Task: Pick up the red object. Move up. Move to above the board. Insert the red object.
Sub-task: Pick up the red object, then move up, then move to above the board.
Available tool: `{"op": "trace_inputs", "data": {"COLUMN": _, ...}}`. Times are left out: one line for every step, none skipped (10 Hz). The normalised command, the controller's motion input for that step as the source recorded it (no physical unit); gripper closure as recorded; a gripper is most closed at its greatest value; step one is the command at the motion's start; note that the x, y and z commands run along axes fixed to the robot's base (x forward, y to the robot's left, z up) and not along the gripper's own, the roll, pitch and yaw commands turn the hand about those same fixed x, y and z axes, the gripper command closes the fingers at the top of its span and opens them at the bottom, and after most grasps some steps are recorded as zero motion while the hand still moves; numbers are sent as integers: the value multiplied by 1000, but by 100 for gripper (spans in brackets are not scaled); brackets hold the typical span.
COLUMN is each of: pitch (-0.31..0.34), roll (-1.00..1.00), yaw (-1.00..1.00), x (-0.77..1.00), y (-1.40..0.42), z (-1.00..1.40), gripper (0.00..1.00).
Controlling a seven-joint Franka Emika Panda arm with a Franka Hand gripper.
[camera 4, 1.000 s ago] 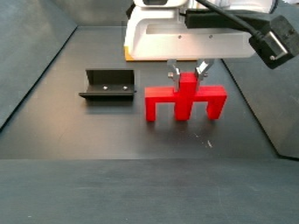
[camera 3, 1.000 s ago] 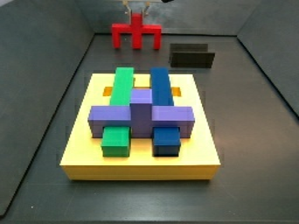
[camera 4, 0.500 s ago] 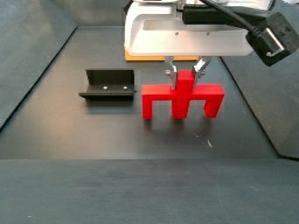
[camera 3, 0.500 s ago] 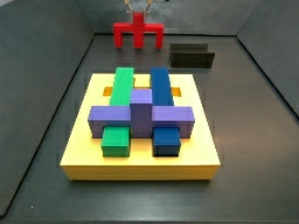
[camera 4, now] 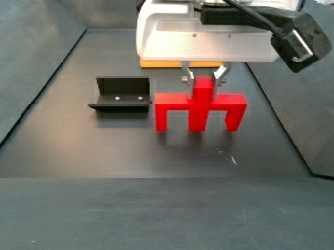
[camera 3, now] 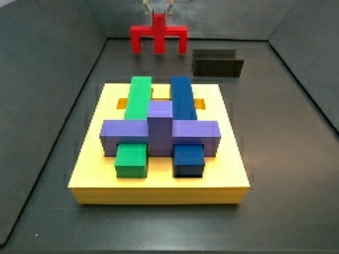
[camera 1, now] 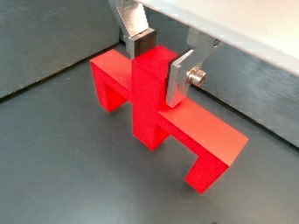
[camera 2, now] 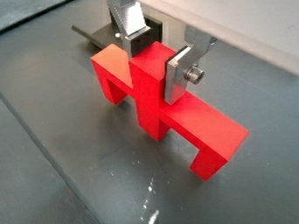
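Observation:
The red object (camera 4: 200,109) is a bar with three legs and an upright stub. It hangs upright a little above the dark floor, far behind the board (camera 3: 159,189). My gripper (camera 4: 202,76) is shut on its central stub from above. Both wrist views show the silver fingers (camera 1: 179,77) pressed flat on either side of the stub, with the gripper (camera 1: 160,63) (camera 2: 156,63) over the red object (camera 1: 187,131) (camera 2: 193,127). In a side view the gripper (camera 3: 158,12) and red object (camera 3: 157,36) are at the far end. The yellow board carries green, blue and purple blocks.
The fixture (camera 3: 219,63) (camera 4: 120,96) stands on the floor beside the red object, between it and the board's far corner. Grey walls enclose the floor on both sides. Dark floor lies between the red object and the board.
The gripper has risen a little with the red object held in it. The board and the fixture have not moved.

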Motion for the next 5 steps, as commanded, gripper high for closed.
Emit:
{"op": "trace_inputs", "data": {"pitch": 0, "roll": 0, "yaw": 0, "x": 0, "y": 0, "z": 0, "gripper": 100}}
{"op": "trace_inputs", "data": {"pitch": 0, "roll": 0, "yaw": 0, "x": 0, "y": 0, "z": 833, "gripper": 100}}
{"op": "trace_inputs", "data": {"pitch": 5, "roll": 13, "yaw": 3, "x": 46, "y": 31, "z": 785, "gripper": 100}}
{"op": "trace_inputs", "data": {"pitch": 41, "roll": 37, "yaw": 0, "x": 29, "y": 41, "z": 490, "gripper": 100}}
{"op": "trace_inputs", "data": {"pitch": 0, "roll": 0, "yaw": 0, "x": 0, "y": 0, "z": 1400, "gripper": 100}}
